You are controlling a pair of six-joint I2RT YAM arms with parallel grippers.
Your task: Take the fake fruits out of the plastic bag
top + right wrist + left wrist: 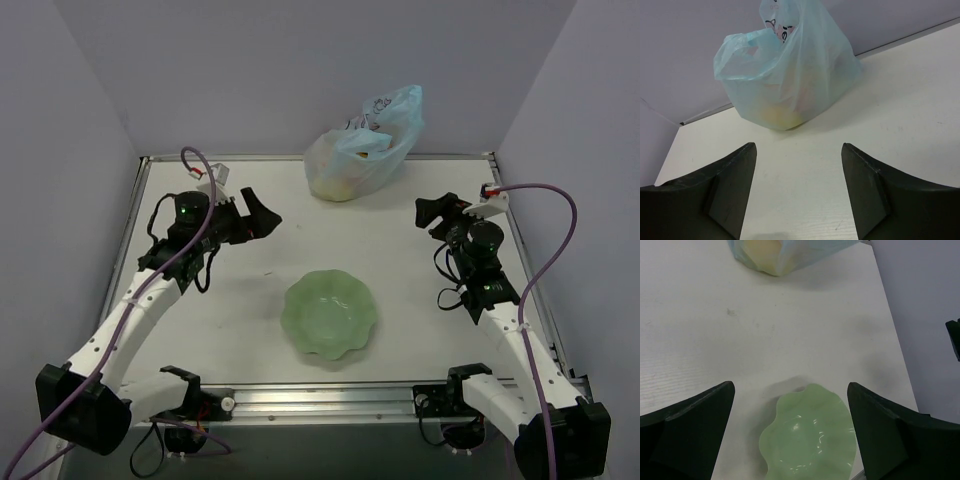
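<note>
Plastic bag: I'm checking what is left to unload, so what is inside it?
Through the plastic bag, yellow and orange masses low down look like fake fruits. The crinkled film blurs them, so their number and kinds cannot be told.

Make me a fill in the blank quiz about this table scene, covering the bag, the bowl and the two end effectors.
1. The fake fruits are all ____ the plastic bag, which sits at the far edge of the table.
2. The scalloped bowl between the arms is pale ____ and holds nothing.
3. The left end effector and the right end effector are both ____, gripping nothing.

Missing words: inside; green; open.
</note>
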